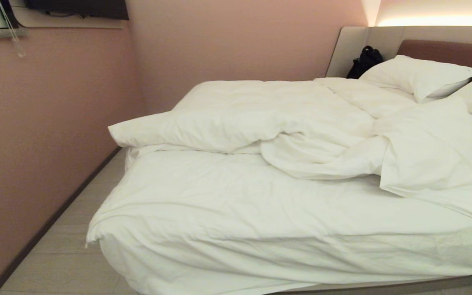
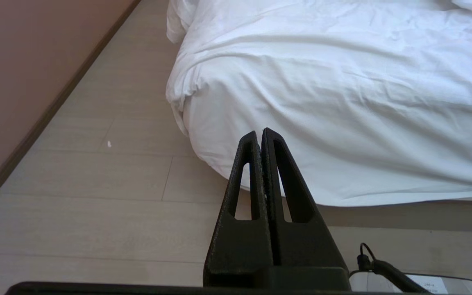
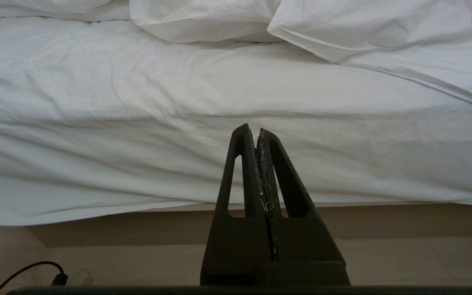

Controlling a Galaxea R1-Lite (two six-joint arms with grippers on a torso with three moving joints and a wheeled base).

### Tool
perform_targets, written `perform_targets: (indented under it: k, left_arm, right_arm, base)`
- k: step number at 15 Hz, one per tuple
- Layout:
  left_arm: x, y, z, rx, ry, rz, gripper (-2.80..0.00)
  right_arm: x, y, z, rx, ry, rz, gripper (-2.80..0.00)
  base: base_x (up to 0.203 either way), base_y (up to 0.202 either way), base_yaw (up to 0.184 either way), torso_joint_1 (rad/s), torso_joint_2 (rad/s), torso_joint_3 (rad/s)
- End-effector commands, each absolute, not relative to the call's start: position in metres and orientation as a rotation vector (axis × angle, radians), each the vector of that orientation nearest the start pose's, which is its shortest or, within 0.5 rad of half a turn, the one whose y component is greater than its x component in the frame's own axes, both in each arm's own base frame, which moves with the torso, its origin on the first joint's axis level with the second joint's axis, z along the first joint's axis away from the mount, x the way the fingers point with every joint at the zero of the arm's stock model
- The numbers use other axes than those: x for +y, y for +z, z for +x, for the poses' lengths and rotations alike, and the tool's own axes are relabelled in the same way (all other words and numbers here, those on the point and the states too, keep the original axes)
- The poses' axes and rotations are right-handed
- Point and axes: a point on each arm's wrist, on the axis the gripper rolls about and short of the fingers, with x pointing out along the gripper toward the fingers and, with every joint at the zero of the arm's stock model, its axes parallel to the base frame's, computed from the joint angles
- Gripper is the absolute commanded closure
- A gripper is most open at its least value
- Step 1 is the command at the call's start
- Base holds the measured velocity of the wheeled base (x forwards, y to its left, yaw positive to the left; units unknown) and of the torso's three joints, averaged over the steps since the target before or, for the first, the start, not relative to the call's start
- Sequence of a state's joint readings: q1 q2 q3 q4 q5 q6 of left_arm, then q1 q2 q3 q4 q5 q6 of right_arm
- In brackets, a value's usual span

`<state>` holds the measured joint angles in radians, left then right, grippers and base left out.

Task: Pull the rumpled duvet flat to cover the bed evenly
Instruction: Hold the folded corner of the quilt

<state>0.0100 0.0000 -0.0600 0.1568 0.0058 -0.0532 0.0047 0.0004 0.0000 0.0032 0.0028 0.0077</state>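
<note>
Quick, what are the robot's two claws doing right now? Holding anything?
Left gripper: shut, holding nothing, short of the bed.
Right gripper: shut, holding nothing, also short of the bed.

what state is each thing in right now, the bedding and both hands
duvet: rumpled, bunched toward the far side, near half of the bed uncovered
sheet: on the mattress, creased, exposed at the near side
pillow: lying at the headboard
black bag: leaning against the headboard
left hand: shut, empty, off the bed
right hand: shut, empty, off the bed
</note>
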Motion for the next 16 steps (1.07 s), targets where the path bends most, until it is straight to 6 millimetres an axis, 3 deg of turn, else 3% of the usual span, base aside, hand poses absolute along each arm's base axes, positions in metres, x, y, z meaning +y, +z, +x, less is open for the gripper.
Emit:
perform_targets:
  k: [1,16]
  left_arm:
    - [-0.0002,0.0757,-0.0281,0.098,0.019,-0.054,0.0]
    - [-0.0002,0.0757,-0.0281,0.098,0.019,-0.054,0.0]
  right_arm:
    - [-0.0001,0.0752,-0.0228,0.003,0.009,0.008,0.0]
    - [-0.0001,0.0752,-0.0228,0.003,0.009,0.008,0.0]
  base:
    - [0.0,0.0,0.0,0.0,0.0,0.0]
    - [0.0,0.0,0.0,0.0,0.0,0.0]
